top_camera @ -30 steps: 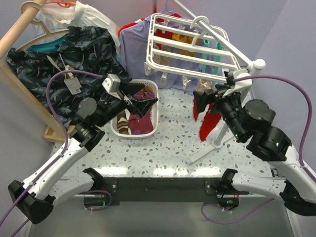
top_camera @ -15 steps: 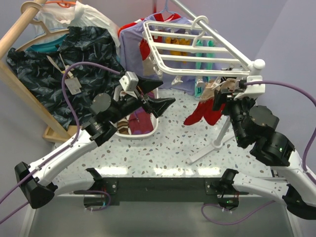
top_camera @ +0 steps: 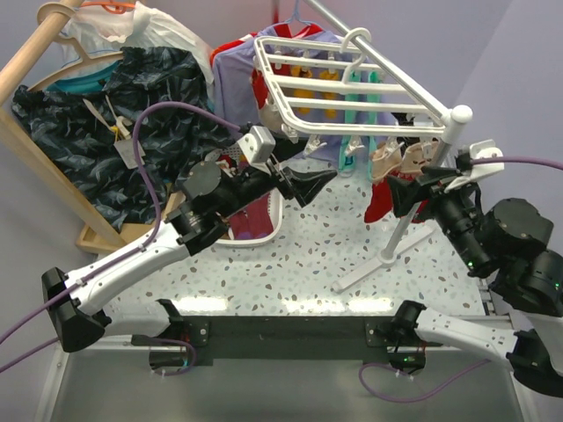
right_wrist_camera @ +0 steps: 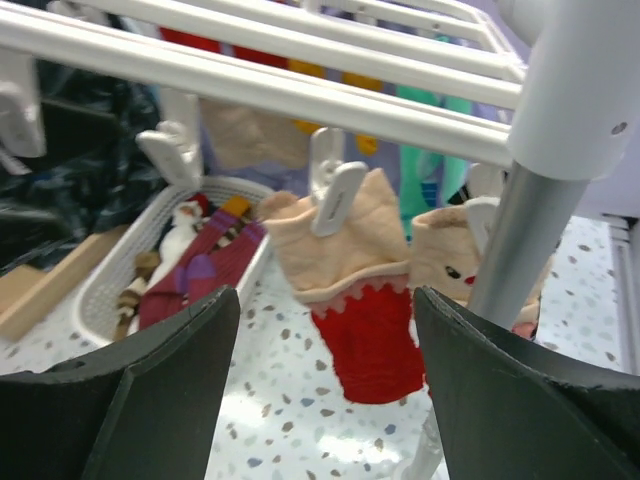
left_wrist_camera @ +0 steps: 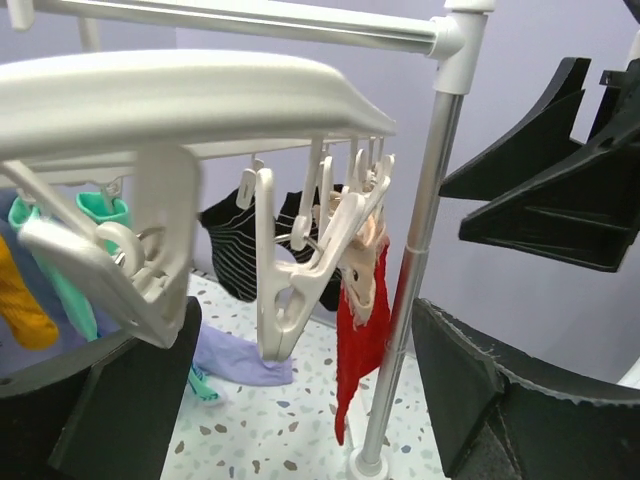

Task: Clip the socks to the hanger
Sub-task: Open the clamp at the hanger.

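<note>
Looks like I'm between socks: left end effector [left_wrist_camera: 300, 400] and right end effector [right_wrist_camera: 325, 400] gape empty by the hanger [right_wrist_camera: 300, 100], remaining socks [right_wrist_camera: 215, 265] sit in the basket [right_wrist_camera: 100, 290], and next I'd close my left one on the clip between its jaws.

Your left arm [top_camera: 132, 259] stretches up and rightward, left gripper [top_camera: 315, 183] spread wide — your right gripper [top_camera: 401, 193] points leftward, raised, jaws apart too.

We swing our left gripper [top_camera: 315, 186] off the basket [top_camera: 252, 244], a clip [left_wrist_camera: 290, 290] of the hanger [top_camera: 352, 83] now dangling between its jaws; our right gripper [top_camera: 398, 198] backs away, the red sock [right_wrist_camera: 370, 350] hanging clipped ahead of its jaws.
</note>
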You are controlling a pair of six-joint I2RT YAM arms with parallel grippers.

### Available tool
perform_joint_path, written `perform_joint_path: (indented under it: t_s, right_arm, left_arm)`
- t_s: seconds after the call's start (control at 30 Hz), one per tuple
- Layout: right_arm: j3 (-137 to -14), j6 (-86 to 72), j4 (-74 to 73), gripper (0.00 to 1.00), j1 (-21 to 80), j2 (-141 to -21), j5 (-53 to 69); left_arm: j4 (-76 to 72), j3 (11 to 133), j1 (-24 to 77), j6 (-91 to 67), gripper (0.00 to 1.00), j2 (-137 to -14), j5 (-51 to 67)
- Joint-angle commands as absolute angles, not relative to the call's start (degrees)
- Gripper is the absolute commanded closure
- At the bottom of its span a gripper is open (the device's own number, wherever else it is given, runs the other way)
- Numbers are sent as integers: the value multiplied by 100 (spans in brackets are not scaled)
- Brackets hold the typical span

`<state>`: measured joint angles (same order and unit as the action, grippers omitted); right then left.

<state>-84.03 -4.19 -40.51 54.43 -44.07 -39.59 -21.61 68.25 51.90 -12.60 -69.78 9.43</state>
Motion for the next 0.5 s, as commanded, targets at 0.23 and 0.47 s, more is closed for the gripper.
perform_joint_path:
  t_s: [0.23, 0.47]
  right_arm:
    - [-9211, -422, -4071, 27, 5475, -5088, -1581]
    - [-8605, -290, -2699, 28, 5467, -5036, -2873]
  left_arm:
    - [-2277, 7356, 5607, -624, 18, -7128, 519]
    - [-2180, 7313, 5739, -492, 18, -7119, 308]
